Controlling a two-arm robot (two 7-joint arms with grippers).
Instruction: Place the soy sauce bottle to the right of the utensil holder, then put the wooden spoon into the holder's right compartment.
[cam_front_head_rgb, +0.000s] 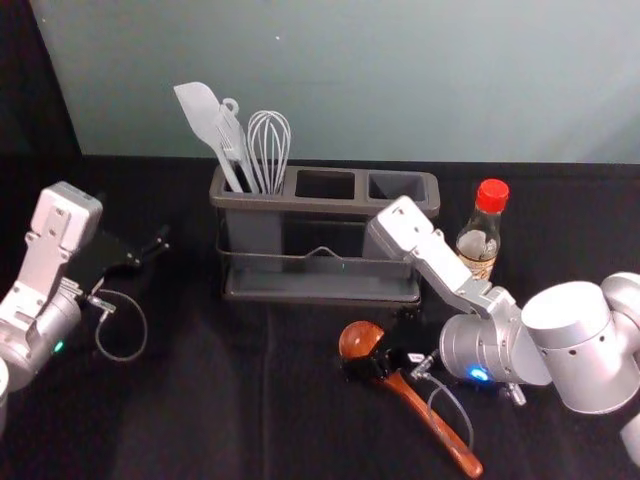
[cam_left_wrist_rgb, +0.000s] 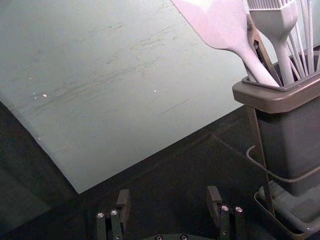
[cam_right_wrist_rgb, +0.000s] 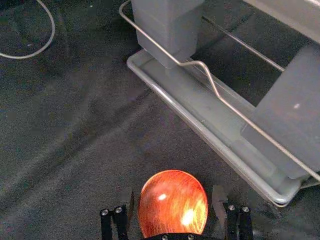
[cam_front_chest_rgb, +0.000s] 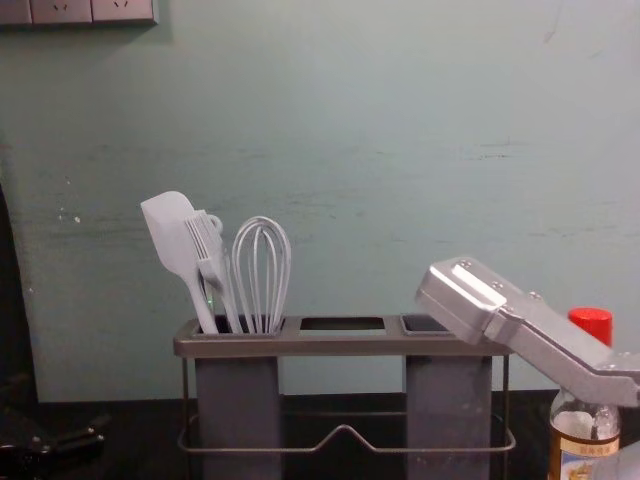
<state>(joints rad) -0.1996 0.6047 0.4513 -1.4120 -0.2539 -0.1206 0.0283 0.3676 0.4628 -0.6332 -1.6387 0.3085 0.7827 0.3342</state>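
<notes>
The wooden spoon (cam_front_head_rgb: 430, 422) is lying on the dark table in front of the utensil holder (cam_front_head_rgb: 320, 287), its reddish bowl shining, its handle slanting nearer and rightward. The right gripper (cam_front_head_rgb: 378, 347) is hovering low over it, fingers spreading wide on either side of the bowl, not gripping. The red-capped soy sauce bottle (cam_front_head_rgb: 479, 240) is standing upright just right of the holder. Off left, the left gripper (cam_front_head_rgb: 150, 250) is idling, open and empty.
</notes>
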